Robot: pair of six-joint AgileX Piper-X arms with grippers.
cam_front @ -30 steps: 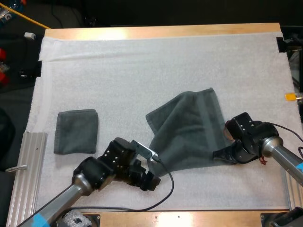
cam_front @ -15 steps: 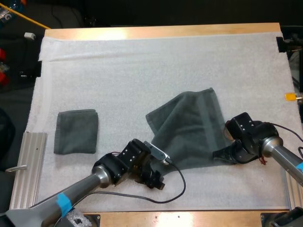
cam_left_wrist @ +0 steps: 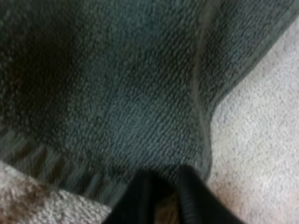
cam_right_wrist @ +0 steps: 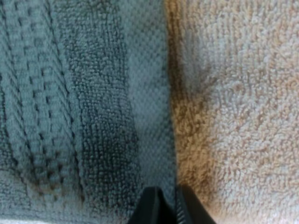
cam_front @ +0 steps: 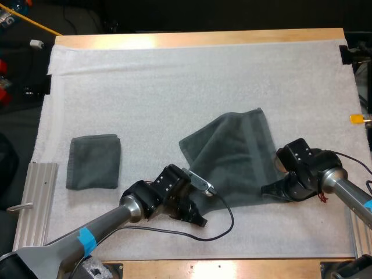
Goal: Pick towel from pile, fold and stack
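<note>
Currently the spread towel (cam_front: 232, 157) is gripped at its right hem by the closed right fingers (cam_right_wrist: 149, 207), likely to anchor it for folding; left fingers (cam_left_wrist: 135, 200) are held slightly apart at its near corner; the folded towel (cam_front: 93, 161) is parked well left

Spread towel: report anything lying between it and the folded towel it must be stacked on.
Nothing visible does. Only bare white mat separates the spread towel from the folded towel. The left gripper sits at the spread towel's near corner, clear of that path.
</note>
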